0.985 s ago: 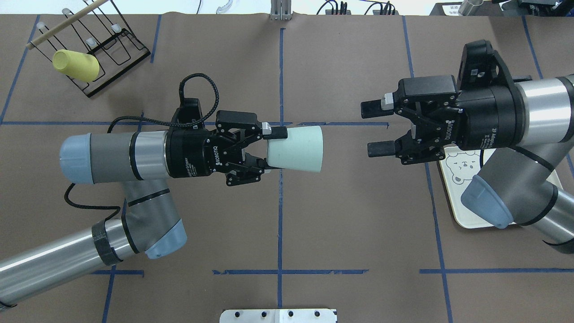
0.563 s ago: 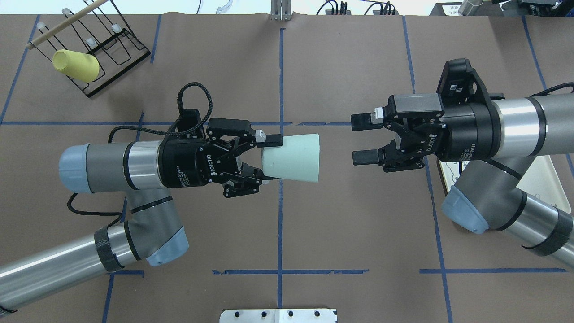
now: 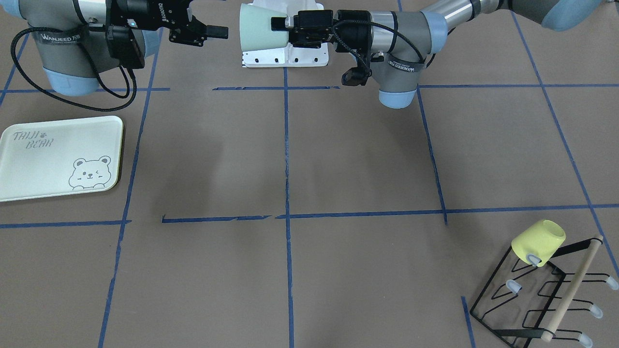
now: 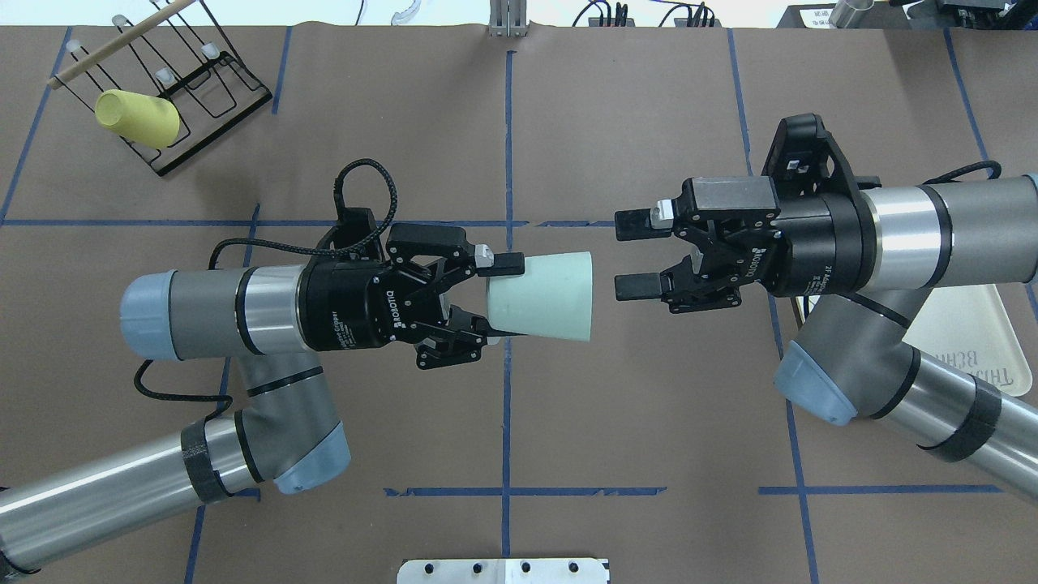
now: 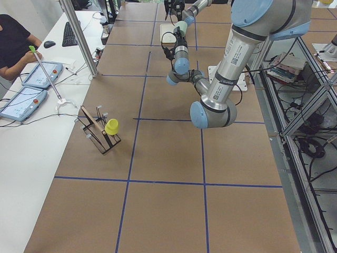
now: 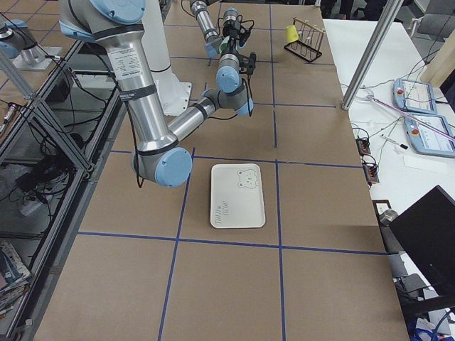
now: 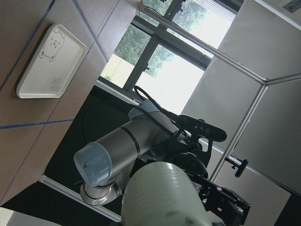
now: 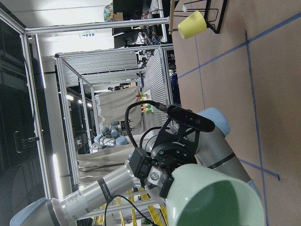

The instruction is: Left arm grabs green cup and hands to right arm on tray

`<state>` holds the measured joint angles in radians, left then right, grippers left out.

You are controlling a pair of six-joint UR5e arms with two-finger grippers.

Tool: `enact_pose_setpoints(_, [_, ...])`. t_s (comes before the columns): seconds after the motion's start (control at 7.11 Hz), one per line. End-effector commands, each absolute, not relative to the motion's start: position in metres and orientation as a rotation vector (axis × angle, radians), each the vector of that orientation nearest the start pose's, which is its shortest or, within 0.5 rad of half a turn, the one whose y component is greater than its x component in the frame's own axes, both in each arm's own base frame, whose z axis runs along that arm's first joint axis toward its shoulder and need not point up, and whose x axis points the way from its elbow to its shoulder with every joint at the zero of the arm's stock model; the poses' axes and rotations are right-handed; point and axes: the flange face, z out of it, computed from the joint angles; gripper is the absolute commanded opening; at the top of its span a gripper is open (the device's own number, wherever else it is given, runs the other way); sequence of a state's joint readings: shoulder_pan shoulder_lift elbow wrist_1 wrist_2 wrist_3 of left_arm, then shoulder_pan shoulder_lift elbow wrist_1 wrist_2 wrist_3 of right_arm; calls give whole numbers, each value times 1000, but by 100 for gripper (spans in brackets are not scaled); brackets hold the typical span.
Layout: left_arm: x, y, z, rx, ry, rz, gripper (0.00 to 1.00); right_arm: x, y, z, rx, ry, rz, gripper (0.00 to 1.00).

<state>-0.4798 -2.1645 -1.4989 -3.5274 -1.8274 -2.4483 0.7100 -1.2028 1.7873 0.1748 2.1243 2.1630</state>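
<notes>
The pale mint-green cup (image 4: 542,294) is held on its side above the table's middle, its open mouth toward the right arm. My left gripper (image 4: 495,294) is shut on the cup's narrow base end. My right gripper (image 4: 626,255) is open and empty, its fingertips a short gap from the cup's rim and slightly farther back. In the front view the cup (image 3: 258,29) sits between the left gripper (image 3: 280,24) and the right gripper (image 3: 217,33). The bear tray (image 3: 53,154) lies empty on the table under the right arm, partly hidden in the overhead view (image 4: 981,324).
A yellow-green cup (image 4: 138,118) hangs on a black wire rack (image 4: 195,81) with a wooden rod at the far left corner. A white metal plate (image 4: 503,570) sits at the near table edge. Blue tape lines cross the brown table.
The right arm has moved left toward the cup, narrowing the gap, its gripper still open. The left gripper with the cup has shifted slightly, ending a little nearer the near table edge and to the right.
</notes>
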Motion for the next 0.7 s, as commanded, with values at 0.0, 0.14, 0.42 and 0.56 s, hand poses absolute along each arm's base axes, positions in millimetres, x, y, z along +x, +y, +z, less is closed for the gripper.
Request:
enact_pose_setpoints(0.0, [454, -344, 178, -614, 2389, -285, 4, -314, -366, 203, -146, -2217, 78, 100])
enact_pose_setpoints(0.14, [456, -344, 173, -615, 2401, -289, 5, -318, -364, 204, -153, -2215, 78, 97])
enact_pose_setpoints(0.42, [457, -342, 171, -616, 2406, -293, 7, -319, -363, 205, -159, -2214, 76, 51])
enact_pose_setpoints(0.56, [456, -342, 170, -615, 2409, -290, 7, -319, -362, 208, -161, -2207, 78, 36])
